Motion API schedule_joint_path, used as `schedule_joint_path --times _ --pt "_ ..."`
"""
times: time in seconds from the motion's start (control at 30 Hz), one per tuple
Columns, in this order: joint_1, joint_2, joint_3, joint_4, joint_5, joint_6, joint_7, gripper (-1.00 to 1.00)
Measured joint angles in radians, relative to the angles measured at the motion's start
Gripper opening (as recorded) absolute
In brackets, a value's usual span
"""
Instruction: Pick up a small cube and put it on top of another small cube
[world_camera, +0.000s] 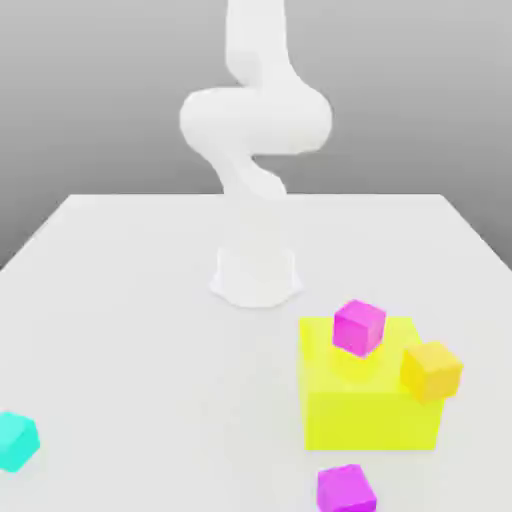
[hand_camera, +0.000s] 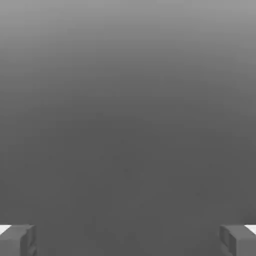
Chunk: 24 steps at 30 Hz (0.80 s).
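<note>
The small cyan cube (world_camera: 15, 440) rests on the white table (world_camera: 150, 330) near the front edge, at the exterior view's far left. One magenta cube (world_camera: 358, 327) sits on top of the big yellow block (world_camera: 365, 400). Another magenta cube (world_camera: 346, 490) lies on the table in front of that block. In the hand view my gripper (hand_camera: 128, 240) is open, its two grey fingertips (hand_camera: 17, 240) wide apart with nothing between them, facing a plain grey background. The white arm (world_camera: 255, 150) rises from its base (world_camera: 255, 275) and leaves the exterior view upward.
A small orange-yellow cube (world_camera: 431, 370) sits tilted at the yellow block's right upper edge. The arm's base stands at the table's middle back. The table's edges run along the exterior view's left, right and back.
</note>
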Motion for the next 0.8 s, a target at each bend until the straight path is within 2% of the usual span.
schedule_joint_path --times 0.27,0.5,0.67,0.8 --pt "-0.225 0.288 0.064 -0.006 -0.122 0.079 0.38 0.0" --pt "-0.363 0.533 0.057 -0.01 -0.205 0.147 0.69 0.0" --pt "-0.446 0.702 0.018 -0.016 -0.215 0.202 0.877 0.0" --pt "-0.491 0.831 -0.009 -0.023 -0.174 0.253 0.991 0.0"
